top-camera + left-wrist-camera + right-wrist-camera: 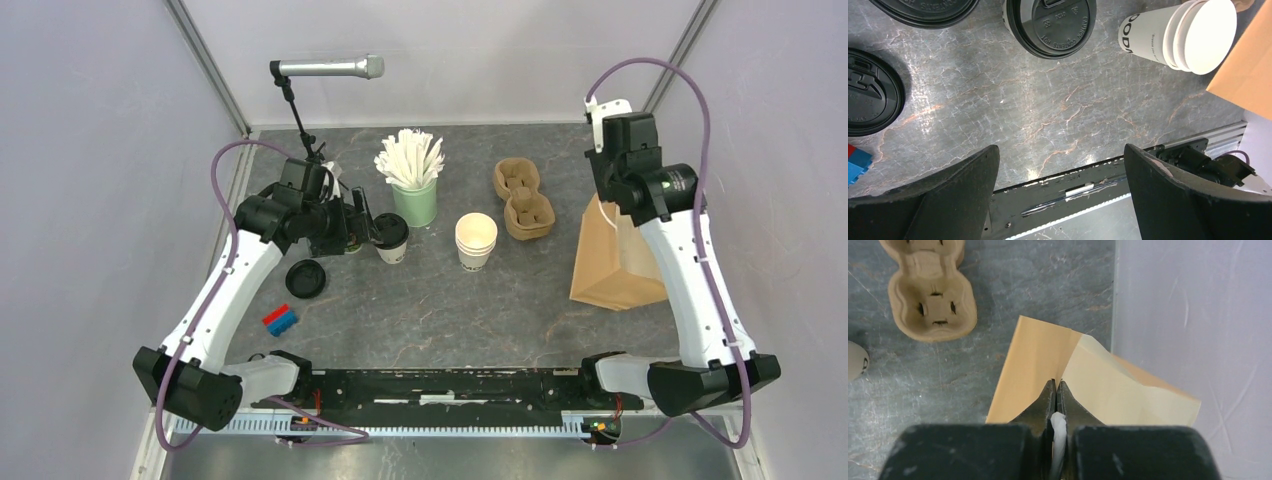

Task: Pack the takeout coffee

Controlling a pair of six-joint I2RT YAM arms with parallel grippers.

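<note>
- At the far-left part of the desk (430, 310), just right of the left claw (350, 228): white cup (391, 240) with dark print, upright, capped by a round black lid with raised lettering; in the left wrist view, up at the top edge, lid toward the camera.
- Just left of it, mostly hidden behind the claw from above: second lidded cup (923, 7); only part of its black lid showing in the wrist view; cup colour not to be told.
- Nearer the arm bases, flat and alone on the desk: loose black lid (305, 278); just nearer again, red and blue blocks (280, 320).
- Left claw: wide apart, gripping nothing; both fingers (948, 200) above bare marbled desk, short of the cups.
- Right claw (1056, 390): pressed together, tips on the top fold of the brown paper bag (610, 265); bag at the right side of the desk, close to the side wall.
- Around the middle: stack of lidless cream cups (476, 240); behind it to the left, mint-green cup of white sticks (413, 195); behind it to the right, pulp cup carriers (522, 198), near the bag but apart from it.
- Open room: a narrow bare gap between white cup and cream stack; a wider bare band along the near side, from the loose lid across to the bag.
- Edges: walls close on the left, back and right; metal rail along the near edge.
</note>
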